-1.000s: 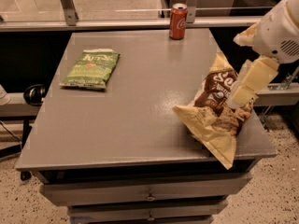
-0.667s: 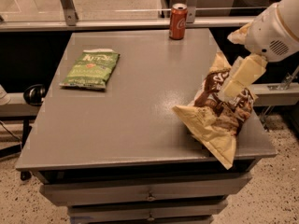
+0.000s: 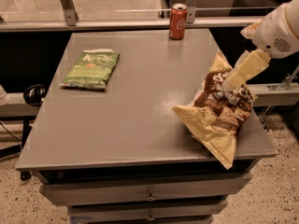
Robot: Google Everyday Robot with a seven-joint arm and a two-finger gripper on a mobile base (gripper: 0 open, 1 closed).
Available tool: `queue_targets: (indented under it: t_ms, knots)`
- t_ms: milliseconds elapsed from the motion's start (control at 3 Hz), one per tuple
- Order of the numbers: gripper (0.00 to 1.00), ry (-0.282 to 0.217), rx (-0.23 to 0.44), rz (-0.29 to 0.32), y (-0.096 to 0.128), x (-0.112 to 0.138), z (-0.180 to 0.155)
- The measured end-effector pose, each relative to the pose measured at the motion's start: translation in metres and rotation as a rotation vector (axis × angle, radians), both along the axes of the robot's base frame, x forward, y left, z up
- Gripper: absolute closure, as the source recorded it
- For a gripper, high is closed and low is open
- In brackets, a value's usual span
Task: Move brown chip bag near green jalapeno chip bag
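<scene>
The brown chip bag lies crinkled at the right front of the grey table, with its tan lower corner hanging over the front edge. My gripper reaches down from the upper right and sits at the top of the brown bag's dark front. The green jalapeno chip bag lies flat at the table's left side, far from the brown bag and the gripper.
A red soda can stands at the table's back edge, right of the middle. Drawers sit under the tabletop. A rail and glass panel run behind the table. Speckled floor lies on both sides.
My gripper has moved back along the brown bag's upper part. The brown bag, green bag and can have not visibly moved.
</scene>
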State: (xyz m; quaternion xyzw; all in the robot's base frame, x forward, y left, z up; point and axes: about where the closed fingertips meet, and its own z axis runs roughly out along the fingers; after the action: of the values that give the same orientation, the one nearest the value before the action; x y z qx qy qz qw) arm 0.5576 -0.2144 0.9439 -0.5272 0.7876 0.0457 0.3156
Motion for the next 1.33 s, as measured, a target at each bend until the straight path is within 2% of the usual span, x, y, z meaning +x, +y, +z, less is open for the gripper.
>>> queue_targets:
  t_ms: [333,667,1000,1333]
  knots:
    - [0.0,0.051,0.068,-0.054,0.004,0.007,-0.019]
    - [0.17,0.145,0.14,-0.097,0.013,0.014,-0.04]
    - [0.37,0.206,0.18,-0.113,0.021,0.016,-0.048]
    - [0.61,0.242,0.215,-0.111,0.031,0.014,-0.045]
